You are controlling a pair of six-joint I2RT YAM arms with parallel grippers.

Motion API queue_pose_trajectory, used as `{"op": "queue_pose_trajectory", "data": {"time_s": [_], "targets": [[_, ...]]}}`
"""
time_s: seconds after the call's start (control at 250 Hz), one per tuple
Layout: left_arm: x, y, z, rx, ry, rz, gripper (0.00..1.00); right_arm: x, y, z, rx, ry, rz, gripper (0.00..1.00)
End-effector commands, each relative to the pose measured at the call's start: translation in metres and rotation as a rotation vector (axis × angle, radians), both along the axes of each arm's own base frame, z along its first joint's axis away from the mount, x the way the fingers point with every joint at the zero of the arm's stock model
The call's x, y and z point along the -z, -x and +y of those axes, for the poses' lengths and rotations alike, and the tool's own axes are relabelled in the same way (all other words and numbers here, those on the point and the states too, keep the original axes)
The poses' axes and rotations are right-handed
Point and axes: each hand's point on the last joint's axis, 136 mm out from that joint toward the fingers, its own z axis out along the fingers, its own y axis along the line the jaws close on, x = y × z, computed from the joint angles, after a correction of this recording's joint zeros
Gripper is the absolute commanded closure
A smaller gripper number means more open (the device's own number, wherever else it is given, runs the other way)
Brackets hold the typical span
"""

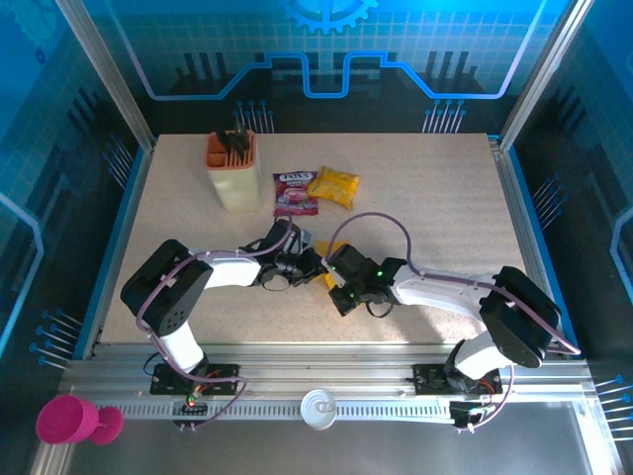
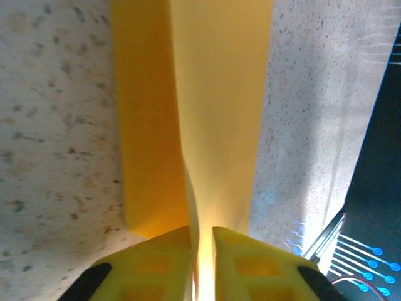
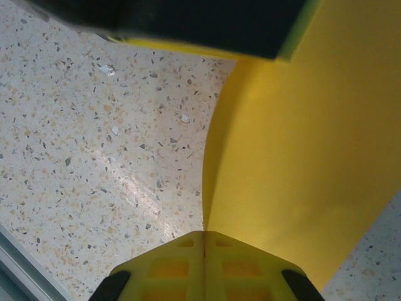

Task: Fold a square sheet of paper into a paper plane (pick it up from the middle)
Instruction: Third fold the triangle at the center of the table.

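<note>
Yellow paper (image 3: 301, 157) edge in right claw (image 3: 205, 241)

Speckled beige tabletop (image 1: 445, 208), edged in blue trim (image 1: 121, 233) — slotted aluminium rail (image 1: 326, 368) along the near side. Back wall (image 1: 198, 49): blue gridded panel, circuit lines, gear emblem (image 1: 329, 10). Metal corner posts (image 1: 102, 69) slant upward. Lighting cool, blue-tinted — fairly even.

High rear overview; two wrist close-ups of one paper (image 2: 219, 94)
</note>
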Motion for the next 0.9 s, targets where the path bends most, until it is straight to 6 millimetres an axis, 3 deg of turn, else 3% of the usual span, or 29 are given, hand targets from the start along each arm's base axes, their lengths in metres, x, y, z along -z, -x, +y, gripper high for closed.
{"op": "queue_pose_trajectory", "data": {"time_s": [0.0, 0.212, 0.431, 0.511, 0.679, 0.895], "targets": [[-0.013, 0.002, 0.012, -0.007, 0.001, -0.017, 0.76, 0.002, 0.004, 0.002, -0.017, -0.036, 0.028, 1.0], [-0.038, -0.008, 0.024, 0.003, -0.037, -0.077, 0.76, 0.009, 0.009, 0.008, -0.026, -0.058, 0.066, 1.0], [-0.049, -0.032, 0.009, 0.071, -0.067, -0.102, 0.86, 0.01, 0.011, 0.011, -0.02, -0.077, 0.083, 1.0], [-0.046, -0.042, 0.0, 0.099, -0.059, -0.099, 1.0, 0.012, 0.011, 0.012, -0.018, -0.08, 0.087, 1.0], [-0.031, -0.055, -0.014, 0.155, -0.063, -0.072, 1.0, 0.012, 0.009, 0.017, -0.016, -0.084, 0.096, 1.0], [-0.003, -0.053, -0.015, 0.22, -0.112, -0.015, 1.0, 0.007, 0.005, 0.021, -0.025, -0.088, 0.093, 1.0]]}}
